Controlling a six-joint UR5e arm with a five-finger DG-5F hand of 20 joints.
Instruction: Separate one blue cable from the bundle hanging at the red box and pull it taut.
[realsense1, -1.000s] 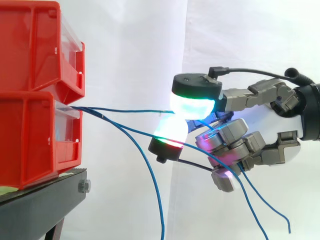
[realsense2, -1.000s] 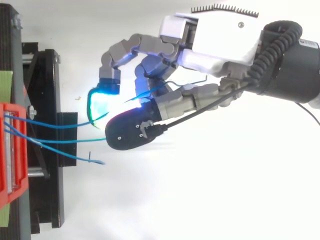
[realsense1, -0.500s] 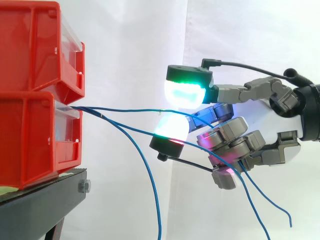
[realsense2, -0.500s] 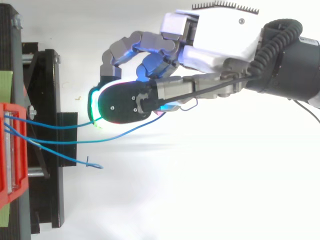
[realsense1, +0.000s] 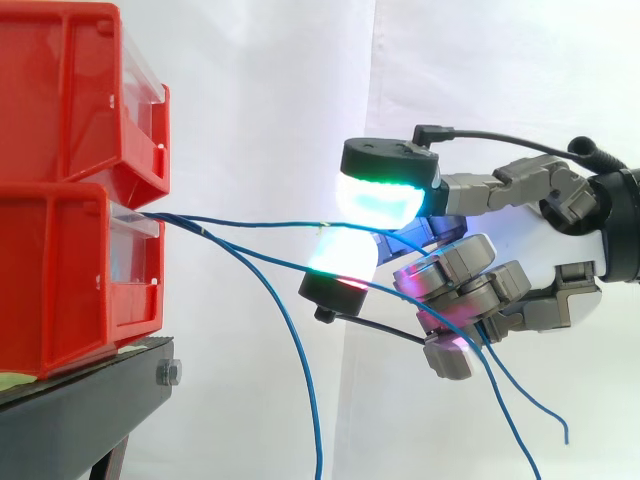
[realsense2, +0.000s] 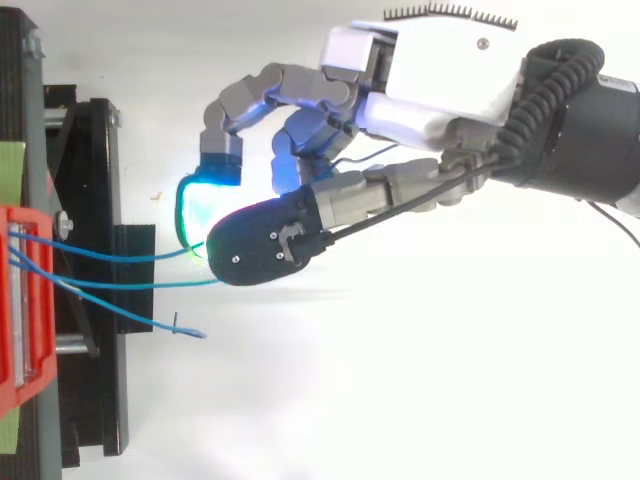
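The hand (realsense1: 562, 245) comes in from the right of the side view, and its fingers (realsense1: 380, 200) are curled. A pad that glows green and cyan is on top and a whitish pad is just under it. The two pads meet on one blue cable (realsense1: 260, 222), so the fingers are grasping this cable between them. The cable comes out from the front of the lower red bin (realsense1: 60, 270) and goes almost level to the pads, with a small sag, so it is not fully tight. The lower red bin stands on the black stand (realsense1: 90, 400), and the upper red bin (realsense1: 60, 90) sits on top of it. The other blue cables (realsense1: 300, 380) leave the same bin front: one falls down in a curve near the stand, and another runs slanted across the front of the lower pad and past the curled fingers toward the bottom right. In the top view, the held cable reaches the cyan pad beside the stand (realsense2: 90, 200), and one loose cable end (realsense2: 200, 333) lies apart from the hand.
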